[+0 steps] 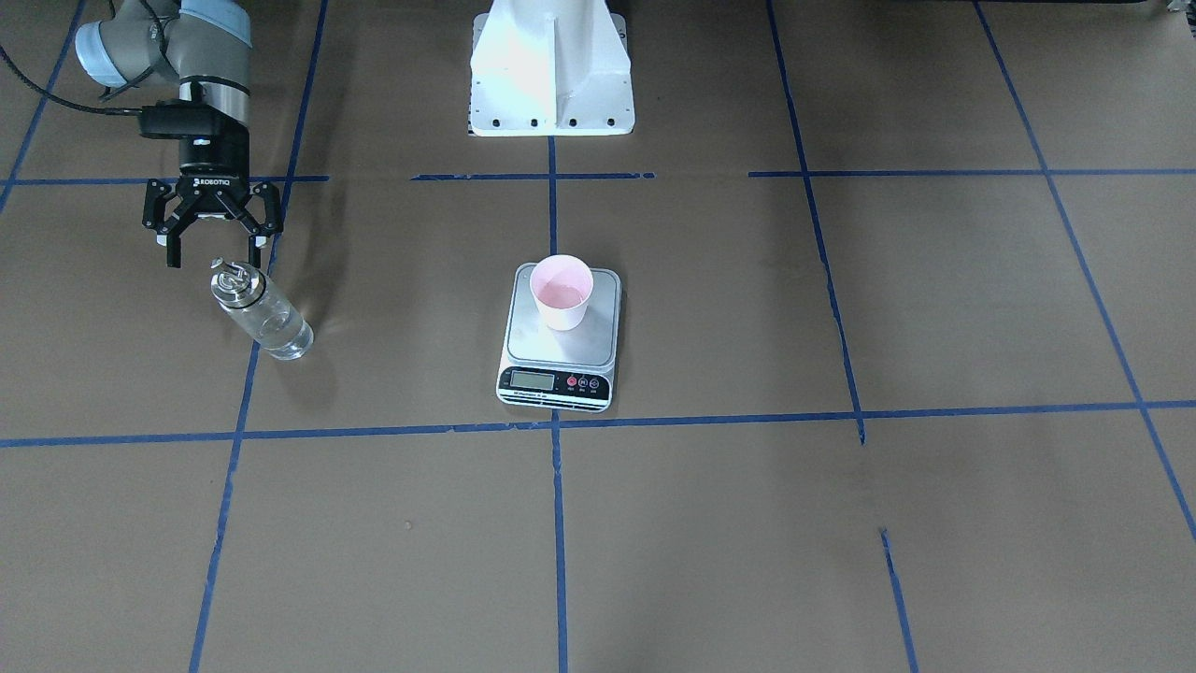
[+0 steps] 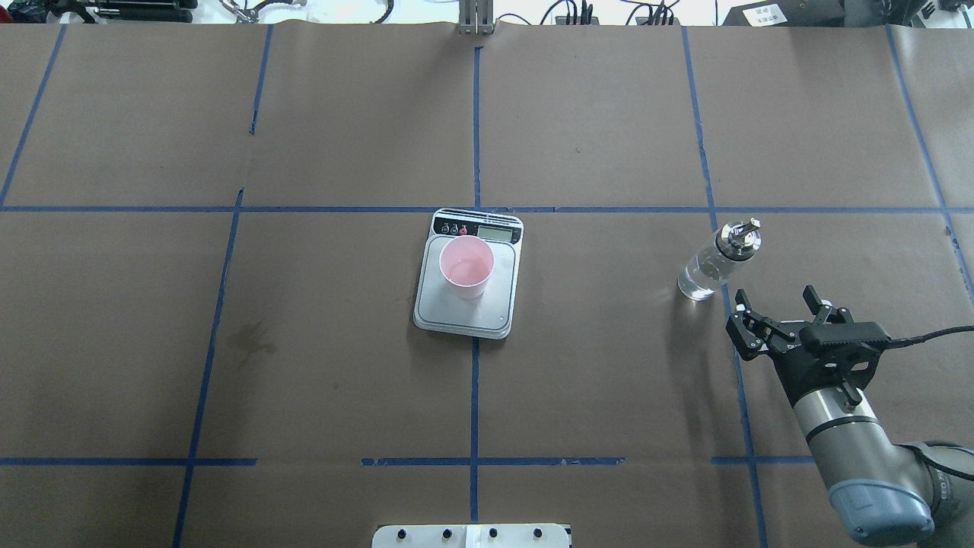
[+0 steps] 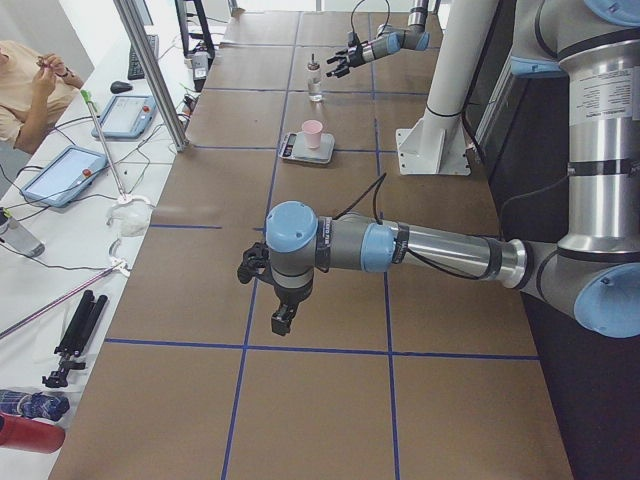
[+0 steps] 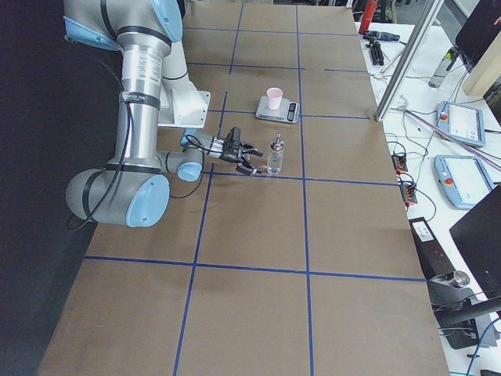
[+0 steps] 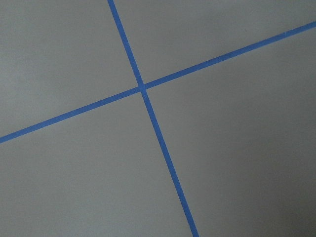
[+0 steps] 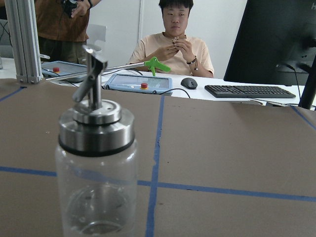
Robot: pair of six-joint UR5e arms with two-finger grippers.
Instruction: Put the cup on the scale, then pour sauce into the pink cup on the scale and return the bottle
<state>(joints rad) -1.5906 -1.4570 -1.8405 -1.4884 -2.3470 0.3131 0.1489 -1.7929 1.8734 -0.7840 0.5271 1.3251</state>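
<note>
One bottle (image 2: 711, 266) upright, near right hand (image 2: 775, 292), untouched.

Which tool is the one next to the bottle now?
The right tool, open, just short of the bottle; the left tool hangs far off, beyond the scale.

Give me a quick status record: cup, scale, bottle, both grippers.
cup: upright on the scale's platform
scale: mid-table, on a blue tape line
bottle: upright on the table, on the robot's right, clear of the fingers
right gripper: open, empty, just short of the bottle
left gripper: over bare table, far from everything; cannot tell whether it is open or shut
</note>
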